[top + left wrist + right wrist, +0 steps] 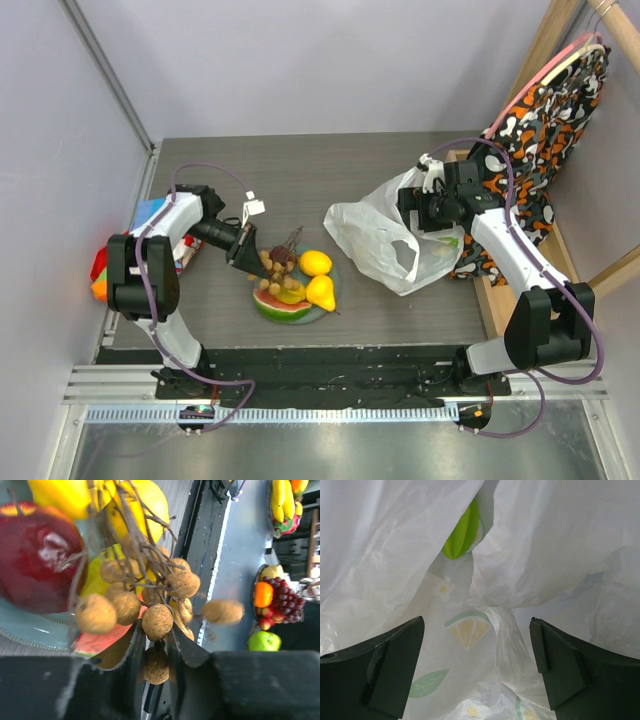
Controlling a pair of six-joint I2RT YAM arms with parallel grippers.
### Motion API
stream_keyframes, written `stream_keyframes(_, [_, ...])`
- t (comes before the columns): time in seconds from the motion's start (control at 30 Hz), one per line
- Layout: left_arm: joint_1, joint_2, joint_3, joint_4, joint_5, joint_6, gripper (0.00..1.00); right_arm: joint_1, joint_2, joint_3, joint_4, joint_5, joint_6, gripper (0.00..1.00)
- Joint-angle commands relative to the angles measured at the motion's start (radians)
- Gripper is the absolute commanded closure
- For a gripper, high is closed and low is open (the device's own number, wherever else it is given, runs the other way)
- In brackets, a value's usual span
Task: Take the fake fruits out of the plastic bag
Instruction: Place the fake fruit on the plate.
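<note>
A tan-brown bunch of little balls (273, 263) hangs over the teal plate (331, 280), and my left gripper (252, 260) is shut on it. In the left wrist view one ball (156, 665) sits between the fingers (134, 650). On the plate lie a dark red apple (35, 565), a watermelon slice (280, 304), a lemon (316, 262) and a yellow pear (321, 292). The white plastic bag (375, 235) lies crumpled to the right. My right gripper (412, 215) is open at the bag's far side, with bag film (480, 630) between its fingers. A green piece (462, 530) shows inside the bag.
A colourful cloth bundle (108, 268) lies at the table's left edge beside the left arm. An orange, black and white patterned cloth (545, 110) hangs on a wooden rack at the right. A wooden board (492, 295) runs along the right edge.
</note>
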Motion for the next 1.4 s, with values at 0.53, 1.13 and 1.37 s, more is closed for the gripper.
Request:
stream_keyframes(0.53, [0.002, -0.037, -0.004, -0.118, -0.240, -0.132, 0.23, -0.014, 0.005, 0.030, 0.042, -0.030, 0.003, 0.05])
stream_keyframes(1.13, [0.007, -0.053, -0.012, 0.063, -0.369, -0.277, 0.15, -0.014, 0.051, 0.115, 0.008, -0.068, -0.018, 0.05])
stream_keyframes(1.37, [-0.010, -0.022, -0.012, 0.152, -0.383, -0.354, 0.19, -0.014, 0.045, 0.090, 0.011, -0.076, -0.018, 0.05])
